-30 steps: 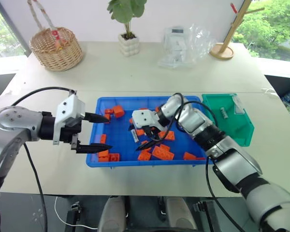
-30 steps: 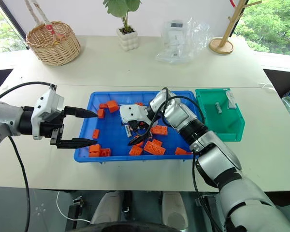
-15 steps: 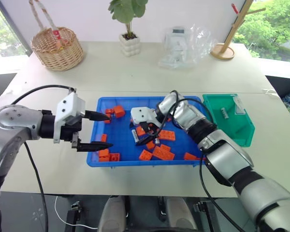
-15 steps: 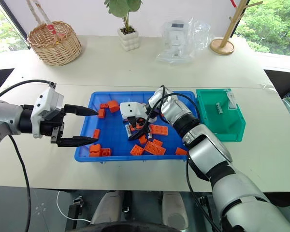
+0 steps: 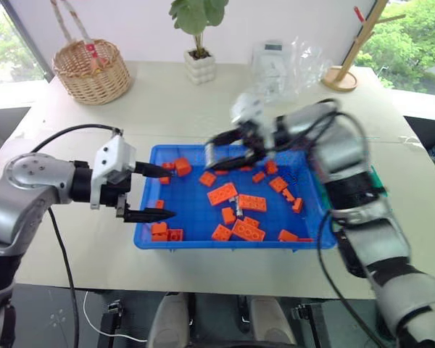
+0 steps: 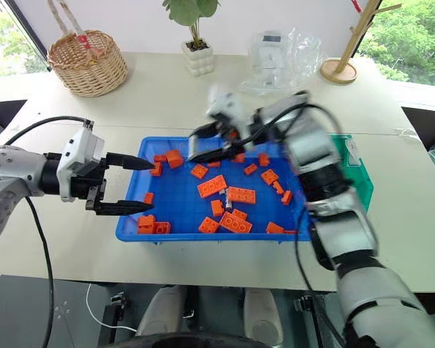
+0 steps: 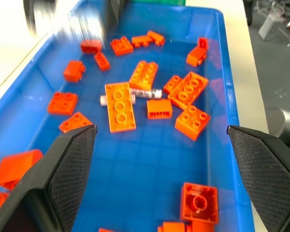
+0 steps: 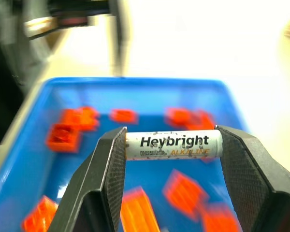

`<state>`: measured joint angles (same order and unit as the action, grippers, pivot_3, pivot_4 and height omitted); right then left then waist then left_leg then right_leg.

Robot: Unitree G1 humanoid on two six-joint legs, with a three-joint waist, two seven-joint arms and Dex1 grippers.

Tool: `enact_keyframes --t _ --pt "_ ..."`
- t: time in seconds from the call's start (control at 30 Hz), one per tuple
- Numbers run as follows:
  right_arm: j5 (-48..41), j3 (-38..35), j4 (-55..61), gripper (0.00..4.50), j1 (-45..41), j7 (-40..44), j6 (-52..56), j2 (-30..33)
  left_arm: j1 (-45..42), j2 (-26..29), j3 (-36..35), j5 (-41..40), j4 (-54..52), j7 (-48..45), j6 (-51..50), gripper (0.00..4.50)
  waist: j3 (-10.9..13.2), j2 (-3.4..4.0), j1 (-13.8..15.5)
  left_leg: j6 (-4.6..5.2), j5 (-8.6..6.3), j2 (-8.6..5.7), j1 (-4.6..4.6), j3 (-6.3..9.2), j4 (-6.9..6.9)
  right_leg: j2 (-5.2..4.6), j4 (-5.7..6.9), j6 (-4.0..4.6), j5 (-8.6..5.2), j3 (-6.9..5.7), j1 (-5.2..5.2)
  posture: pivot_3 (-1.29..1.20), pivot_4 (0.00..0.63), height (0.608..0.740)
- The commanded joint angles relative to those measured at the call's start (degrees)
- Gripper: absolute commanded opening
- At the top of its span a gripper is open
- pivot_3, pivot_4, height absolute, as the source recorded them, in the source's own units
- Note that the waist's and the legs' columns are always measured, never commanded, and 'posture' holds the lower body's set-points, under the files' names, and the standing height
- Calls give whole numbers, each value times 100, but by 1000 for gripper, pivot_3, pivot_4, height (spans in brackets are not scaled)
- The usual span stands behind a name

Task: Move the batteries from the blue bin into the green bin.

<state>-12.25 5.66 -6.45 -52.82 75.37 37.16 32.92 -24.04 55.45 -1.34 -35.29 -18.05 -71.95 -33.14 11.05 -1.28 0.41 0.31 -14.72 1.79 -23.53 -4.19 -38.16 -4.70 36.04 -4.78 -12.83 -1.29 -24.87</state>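
On the pale table, the right gripper [image 8: 171, 193] clamps a Heybright battery [image 8: 173, 144] endwise above the blue bin [image 5: 175, 239], presumably bound for the green bin [image 6: 363, 190] at three o'clock, while the left gripper [image 5: 156, 193] waits spread.

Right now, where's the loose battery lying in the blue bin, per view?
Left eye: loose battery, bin centre among orange bricks.
Right eye: loose battery, same spot.
Left wrist: loose battery beside the long orange brick.
Right wrist: bin contents blurred, cannot tell.
Shared landmark: blue bin.
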Motion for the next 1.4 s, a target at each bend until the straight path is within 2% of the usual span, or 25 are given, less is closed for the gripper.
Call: enact_keyframes --t 0.03,0.2,0.4,0.53,0.57,0.73,0.83,0.93,1.0,1.13,1.4 --pt "-149 -603 664 2235 708 -97 239 925 -188 -54 29 74 73 -98 146 4500 0 0 34 1 -1 0 0 0 1 1 0 1 -1 -1 0 0 150 736" --pt "-392 -1673 1122 2235 1975 -304 567 2108 -420 -201 233 228 355 -242 279 4500 5 9 -33 3 -1 3 3 -6 4 9 5 13 -9 0 -8 0 150 736" --pt "-537 -2127 1246 2235 2833 -630 588 2558 -711 -499 441 395 644 -330 446 4500 4 8 -138 3 -1 5 10 -6 2 11 5 12 -8 2 -2 0 150 736" --pt "-426 -2012 973 4233 2866 -913 331 2601 -843 -604 491 449 718 -357 469 4500 4 8 -124 3 -1 4 8 -7 0 10 6 11 -8 5 -3 0 150 736" --pt "-373 -1901 913 4484 2754 -976 201 2579 -861 -615 492 460 734 -371 473 4500 4 8 -122 3 -1 4 8 -7 0 10 6 12 -8 6 -3 0 150 736" --pt "-826 -1384 1181 4484 1788 -1262 534 1902 -861 -596 431 467 712 -406 438 4500 5 8 -169 3 -1 5 10 -10 0 14 8 10 -7 13 -8 0 150 736" --pt "-986 -714 1649 4484 1503 -1105 586 1448 -811 -550 371 461 672 -402 403 4500 5 8 -145 3 -1 9 9 -3 3 24 9 -3 0 13 -9 0 150 736" --pt "-746 195 1694 4484 1216 -842 202 1062 -765 -513 336 447 621 -392 366 4500 5 8 -104 4 -2 8 2 1 5 23 8 -3 0 12 -10 0 150 736" --pt "-262 1020 1360 4484 858 -634 -283 756 -702 -474 306 416 533 -378 324 4500 5 8 -120 5 -2 5 -2 -2 1 15 5 -4 0 12 -10 0 150 736" --pt "436 2105 368 4484 167 -156 -1128 192 -553 -390 221 372 368 -331 234 4500 5 7 -122 5 -2 2 -3 -9 -7 9 3 -3 0 13 -9 0 150 736" --pt "1158 2723 -1506 4484 -536 276 -2318 -685 -167 -276 -84 227 -60 -45 25 4500 5 7 -126 5 -1 4 -3 -5 -3 14 10 -5 1 11 -12 0 150 736"
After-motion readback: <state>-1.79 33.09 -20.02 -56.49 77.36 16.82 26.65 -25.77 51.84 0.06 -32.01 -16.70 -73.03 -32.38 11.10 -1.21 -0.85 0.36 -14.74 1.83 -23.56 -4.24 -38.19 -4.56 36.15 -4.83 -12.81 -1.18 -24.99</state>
